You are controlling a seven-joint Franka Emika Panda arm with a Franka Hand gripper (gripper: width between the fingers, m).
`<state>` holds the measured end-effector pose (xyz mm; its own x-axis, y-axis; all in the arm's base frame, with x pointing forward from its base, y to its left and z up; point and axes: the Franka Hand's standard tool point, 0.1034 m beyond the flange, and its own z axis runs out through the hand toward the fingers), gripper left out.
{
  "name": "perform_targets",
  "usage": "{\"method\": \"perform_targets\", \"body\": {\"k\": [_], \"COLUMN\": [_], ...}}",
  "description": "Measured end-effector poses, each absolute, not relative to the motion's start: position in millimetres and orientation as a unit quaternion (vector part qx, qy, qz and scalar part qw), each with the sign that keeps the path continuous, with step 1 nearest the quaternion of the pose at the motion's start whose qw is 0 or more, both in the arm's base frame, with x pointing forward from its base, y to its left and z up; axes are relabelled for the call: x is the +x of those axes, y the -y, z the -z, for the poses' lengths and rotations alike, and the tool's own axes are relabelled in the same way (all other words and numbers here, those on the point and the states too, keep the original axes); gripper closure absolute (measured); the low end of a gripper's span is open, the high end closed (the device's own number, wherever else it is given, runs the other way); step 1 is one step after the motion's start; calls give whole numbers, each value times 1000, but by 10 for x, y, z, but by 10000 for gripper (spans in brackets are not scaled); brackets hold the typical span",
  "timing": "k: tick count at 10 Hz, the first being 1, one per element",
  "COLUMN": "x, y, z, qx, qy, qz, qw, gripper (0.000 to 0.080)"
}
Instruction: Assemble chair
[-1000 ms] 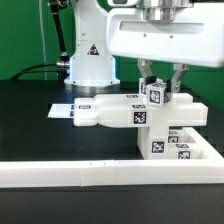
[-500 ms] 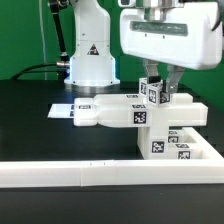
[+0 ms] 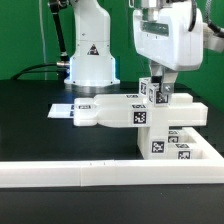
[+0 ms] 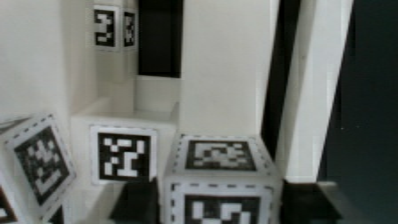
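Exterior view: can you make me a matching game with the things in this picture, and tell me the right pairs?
Things:
1. gripper
2. chair
3. border rail
4. marker board

Places:
A. long and low, across the front of the table
B. flat on the black table, at the exterior view's left of the chair parts
C. hanging from above, over a small tagged cube
D. white tagged blocks stacked in the middle and toward the exterior view's right

Pairs: 1-C, 2-D, 3-A, 4-B
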<state>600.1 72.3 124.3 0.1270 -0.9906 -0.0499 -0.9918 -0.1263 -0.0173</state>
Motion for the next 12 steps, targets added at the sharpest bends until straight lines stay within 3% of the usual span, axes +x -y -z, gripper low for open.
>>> {"method": "perform_targets", "body": {"k": [2, 12], "x": [6003, 6038], "y": [-728, -691], "z": [-1245, -1273], "qx": [-769, -987], "qy": [-638, -161], "qz": [-12, 5], "qw": [23, 25], "gripper": [183, 150]}}
